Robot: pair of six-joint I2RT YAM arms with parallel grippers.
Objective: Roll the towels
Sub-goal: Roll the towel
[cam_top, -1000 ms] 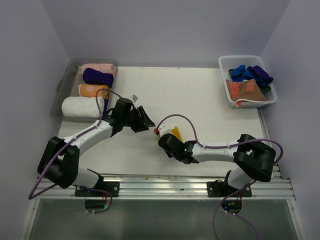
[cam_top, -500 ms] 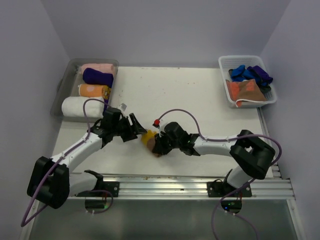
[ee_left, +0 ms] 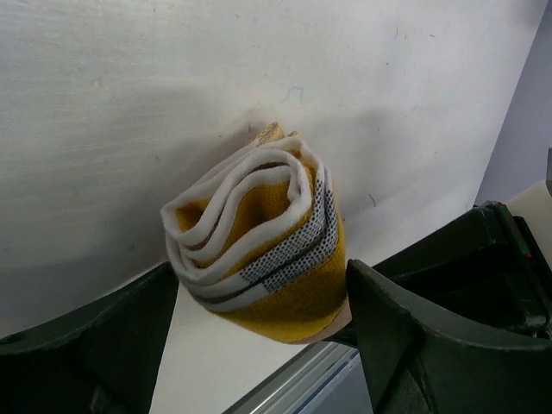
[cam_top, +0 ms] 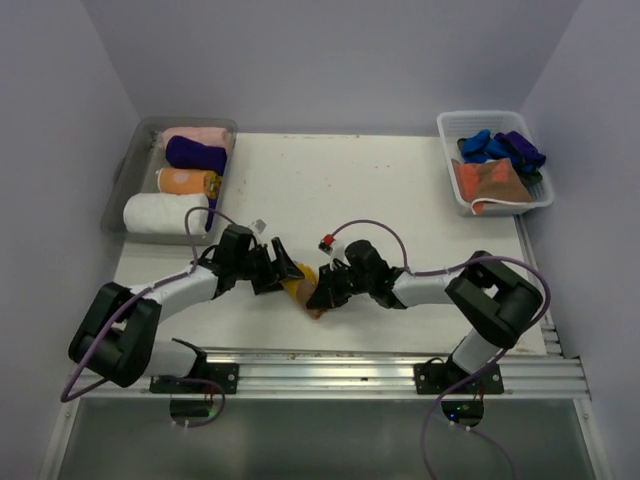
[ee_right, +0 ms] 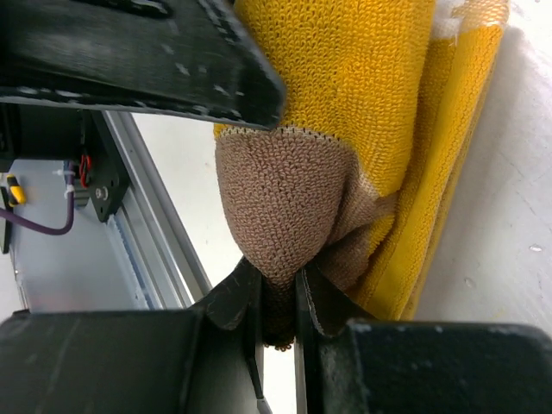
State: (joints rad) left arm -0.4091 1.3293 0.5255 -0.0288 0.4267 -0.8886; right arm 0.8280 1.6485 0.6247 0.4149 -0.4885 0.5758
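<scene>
Your left gripper [cam_top: 283,270] has its jaws spread wide with nothing clamped. The yellow towel [ee_left: 259,237] sits as a tight roll right between its two fingers, rolled end facing the wrist camera, sides just beside each finger; can't tell if they touch. Your right gripper [ee_right: 276,285] has its jaws almost closed, pinching a brown fold of that same towel, and the yellow bulk lies just past its fingertips. The two sets of jaws face each other tip to tip, roll between them, down at the table [cam_top: 400,190]. The pink towel [cam_top: 197,136], purple towel [cam_top: 195,154], orange towel [cam_top: 187,181] and white towel [cam_top: 165,213] lie rolled in the tray [cam_top: 120,185], well behind the left jaws. The blue towels [cam_top: 480,145] and rust-brown towel [cam_top: 490,182] lie loose in the basket [cam_top: 490,116], well apart from the right jaws
</scene>
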